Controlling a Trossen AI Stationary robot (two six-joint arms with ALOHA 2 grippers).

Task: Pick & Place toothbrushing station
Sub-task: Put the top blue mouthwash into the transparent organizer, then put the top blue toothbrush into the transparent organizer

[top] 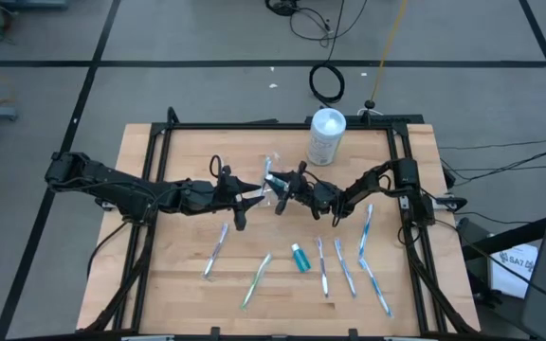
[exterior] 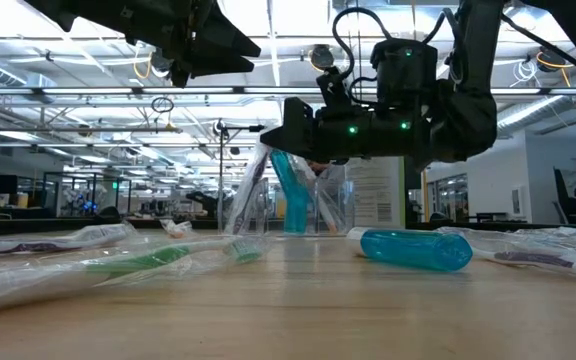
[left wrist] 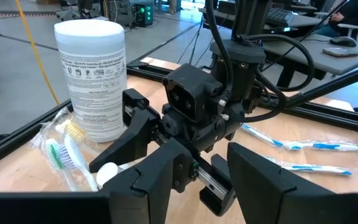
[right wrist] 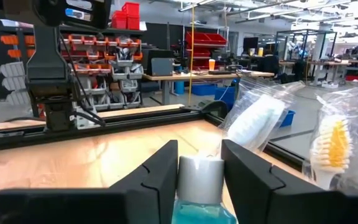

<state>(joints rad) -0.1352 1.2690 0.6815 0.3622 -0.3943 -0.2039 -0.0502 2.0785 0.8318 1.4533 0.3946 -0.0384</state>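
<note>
Near the wipes canister (top: 327, 137), the teal tube (right wrist: 199, 183), gripped by the right gripper (right wrist: 199, 163), should be kept upright when released, clear of the partly open left gripper (top: 254, 195).

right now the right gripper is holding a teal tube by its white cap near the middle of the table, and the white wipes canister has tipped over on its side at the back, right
Not quite. The white wipes canister stands upright, not on its side; the left wrist view shows it erect on the table. The rest holds: the right gripper has the teal tube by its white cap near the middle of the table.
</note>
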